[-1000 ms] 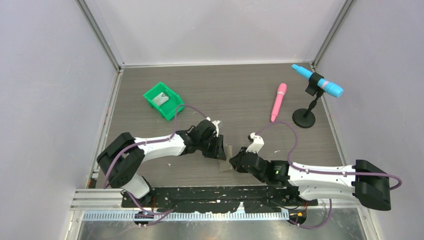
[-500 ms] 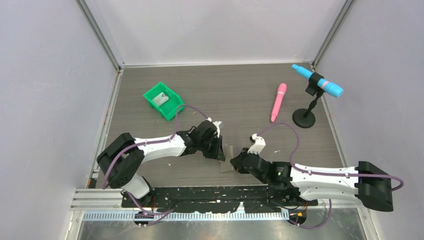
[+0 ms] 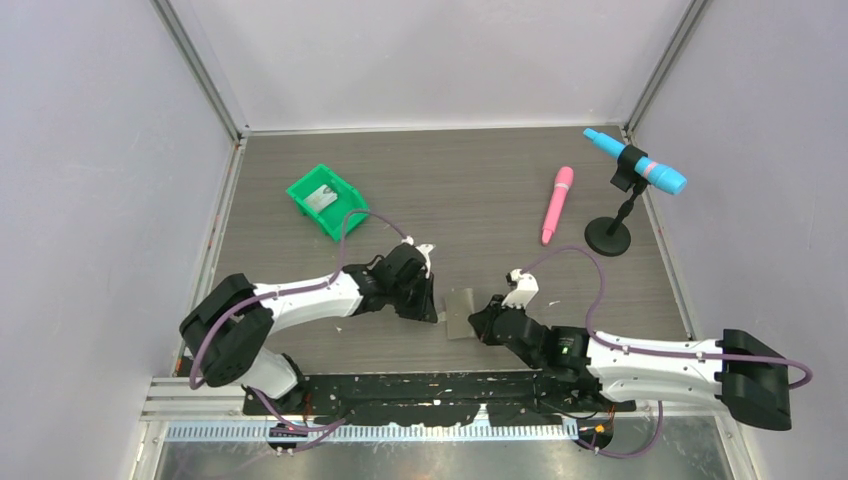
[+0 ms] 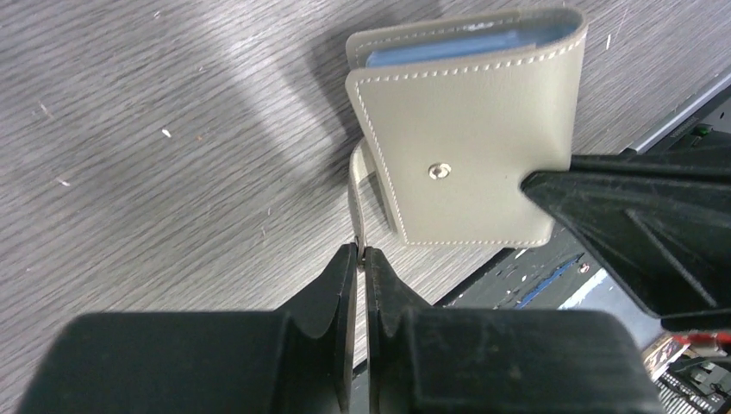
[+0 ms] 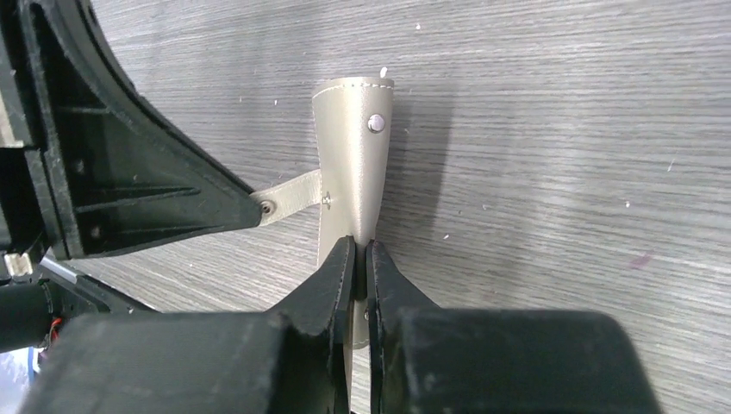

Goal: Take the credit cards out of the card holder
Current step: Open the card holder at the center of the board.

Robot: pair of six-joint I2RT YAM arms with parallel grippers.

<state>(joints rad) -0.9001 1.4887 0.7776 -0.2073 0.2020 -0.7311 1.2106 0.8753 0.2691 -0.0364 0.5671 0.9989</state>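
Note:
The card holder (image 3: 460, 312) is a beige-grey stitched wallet with a snap button, held above the table between both grippers. My left gripper (image 4: 360, 250) is shut on the thin strap tab (image 4: 354, 194) hanging from the card holder (image 4: 465, 155). In the right wrist view my right gripper (image 5: 360, 246) is shut on the near edge of the card holder (image 5: 353, 164). The tips of both of the left gripper's fingers (image 5: 172, 198) pinch the strap (image 5: 289, 194). A bluish edge (image 4: 448, 52) shows inside the holder's pocket. I cannot tell whether it is one of the credit cards.
A green bin (image 3: 345, 205) stands at the back left with a pale flat piece (image 3: 321, 197) inside. A pink pen-like object (image 3: 556, 203) lies at the back right. Beside it a blue microphone (image 3: 636, 162) sits on a black stand (image 3: 608, 238). The table's near edge is close below the holder.
My left gripper has shut on the strap tab and shifted slightly left. The right gripper has kept its grip on the holder.

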